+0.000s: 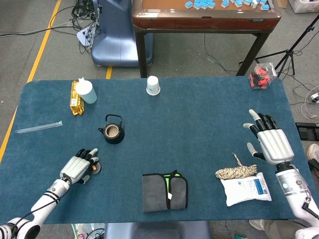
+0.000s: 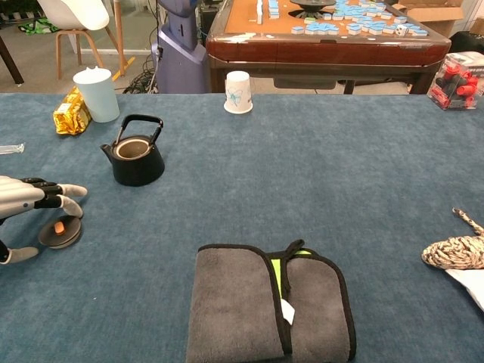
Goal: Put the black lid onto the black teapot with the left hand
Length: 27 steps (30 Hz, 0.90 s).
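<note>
The black teapot [image 1: 113, 131] [image 2: 137, 157] stands uncovered on the blue table, its handle upright. Nearer the front edge, to its left, the flat black lid [image 1: 95, 168] [image 2: 60, 234] with an orange knob lies on the cloth. My left hand [image 1: 78, 170] [image 2: 32, 199] reaches over the lid, fingers spread above the knob and thumb low beside it; no firm hold shows. My right hand [image 1: 269, 142] hovers open at the table's right side, away from both, and the chest view does not show it.
A folded grey towel [image 1: 165, 191] [image 2: 272, 301] lies at the front centre. A rope coil [image 1: 236, 171] and a white packet [image 1: 246, 189] sit by my right hand. At the back stand a paper cup [image 1: 153, 85], a lidded cup [image 1: 86, 91] and a gold packet [image 1: 75, 98].
</note>
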{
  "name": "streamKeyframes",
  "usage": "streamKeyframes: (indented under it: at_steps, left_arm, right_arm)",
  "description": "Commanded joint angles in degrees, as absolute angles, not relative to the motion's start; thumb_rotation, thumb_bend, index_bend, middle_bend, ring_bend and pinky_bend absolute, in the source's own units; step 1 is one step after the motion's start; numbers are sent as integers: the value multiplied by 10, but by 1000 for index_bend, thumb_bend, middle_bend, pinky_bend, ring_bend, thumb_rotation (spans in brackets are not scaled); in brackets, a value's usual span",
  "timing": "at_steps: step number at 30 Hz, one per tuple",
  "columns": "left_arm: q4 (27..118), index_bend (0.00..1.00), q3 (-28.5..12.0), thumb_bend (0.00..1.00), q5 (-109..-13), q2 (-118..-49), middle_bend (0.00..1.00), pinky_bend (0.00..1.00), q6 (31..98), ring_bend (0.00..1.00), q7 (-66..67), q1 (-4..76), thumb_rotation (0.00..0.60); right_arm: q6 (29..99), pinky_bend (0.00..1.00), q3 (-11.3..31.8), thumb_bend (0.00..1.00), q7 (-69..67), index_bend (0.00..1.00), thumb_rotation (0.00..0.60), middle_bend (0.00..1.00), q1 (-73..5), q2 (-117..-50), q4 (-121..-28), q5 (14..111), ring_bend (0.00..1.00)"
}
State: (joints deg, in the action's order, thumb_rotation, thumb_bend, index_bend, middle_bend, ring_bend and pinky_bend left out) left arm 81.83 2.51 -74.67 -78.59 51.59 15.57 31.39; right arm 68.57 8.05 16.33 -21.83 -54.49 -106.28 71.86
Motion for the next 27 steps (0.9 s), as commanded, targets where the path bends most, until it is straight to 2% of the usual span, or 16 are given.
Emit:
streamKeyframes:
  at_steps: [1,27]
  left_arm:
    - [818,210,25,344,-746,-786,0,0,516,0,156,313,600]
    - [821,233,26,343,-758,-786,0,0,526,0,147,304,600]
  right_arm:
    - [686,2,80,418,162,256,600,45,-218,-545,-1062,719,9]
    - [689,2,83,417,167,255,600,44,-219,-544,-1068,721,9]
